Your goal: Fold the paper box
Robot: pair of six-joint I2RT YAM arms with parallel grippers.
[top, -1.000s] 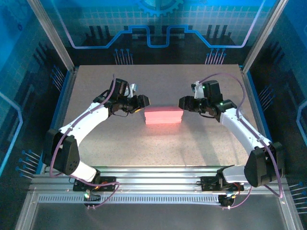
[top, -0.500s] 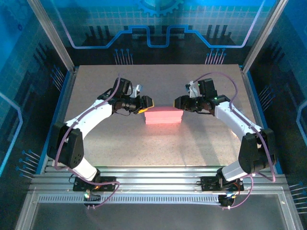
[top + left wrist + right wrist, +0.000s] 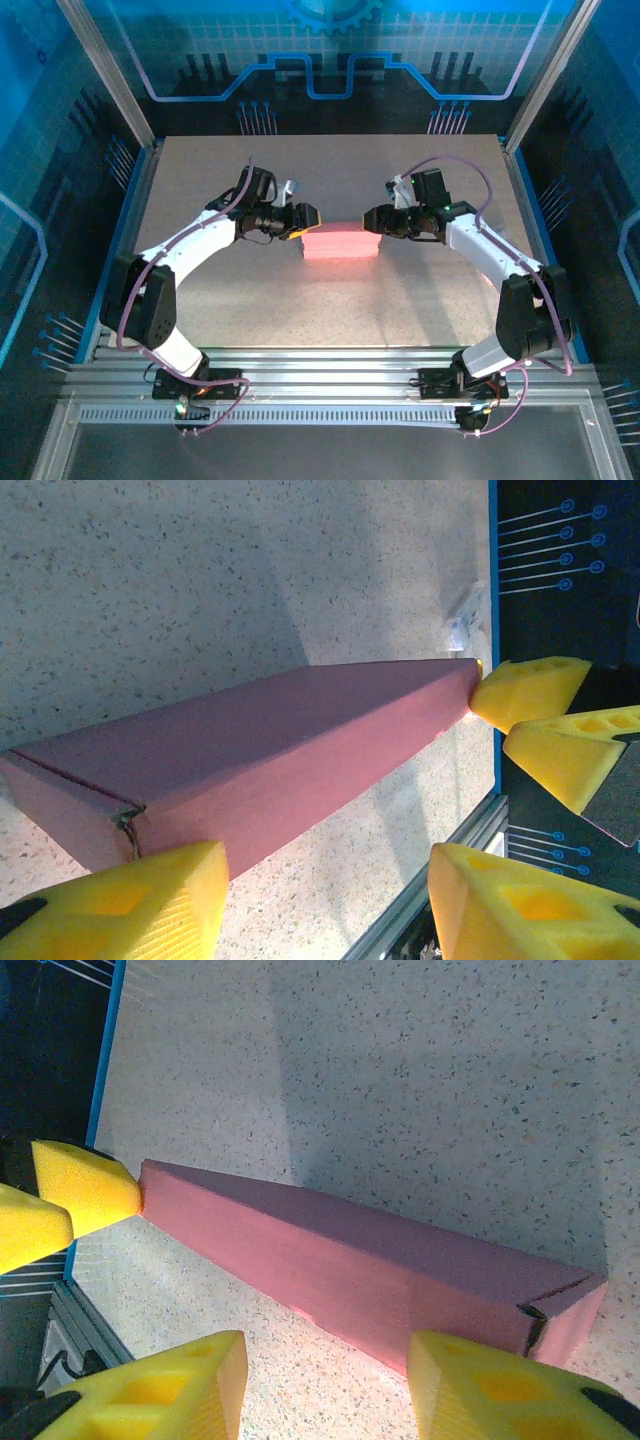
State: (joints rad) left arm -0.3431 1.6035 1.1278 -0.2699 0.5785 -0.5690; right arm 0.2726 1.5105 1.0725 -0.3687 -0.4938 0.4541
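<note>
Overhead, the speckled bench (image 3: 330, 320) is walled by blue-lit panels (image 3: 330, 60) on the far side and to left and right. Aluminium rails (image 3: 330, 362) run along the near edge, where the two arms are bolted. Purple cables (image 3: 470, 172) loop along each arm. Bare bench runs up to the paper box (image 3: 341, 241) on every side. The box lies flat near the middle of the bench as a closed pink rectangular block, its long side running left to right.

The left hand (image 3: 303, 221) is at the box's left end, by the far corner. The right hand (image 3: 372, 218) is at the right end, also by the far corner, so the two point inward at each other.

In the left wrist view the left hand's yellow fingers (image 3: 150, 905) are spread, with bench showing in the gap. The box's end face is just beside one finger, and at the other end a fingertip (image 3: 520, 690) of the right hand touches the corner.

The right wrist view shows the same from the other side. The right hand's fingers (image 3: 500, 1390) are spread, and the box's end, with a slightly gaping seam, is beside one of them. Neither hand pinches the box.
</note>
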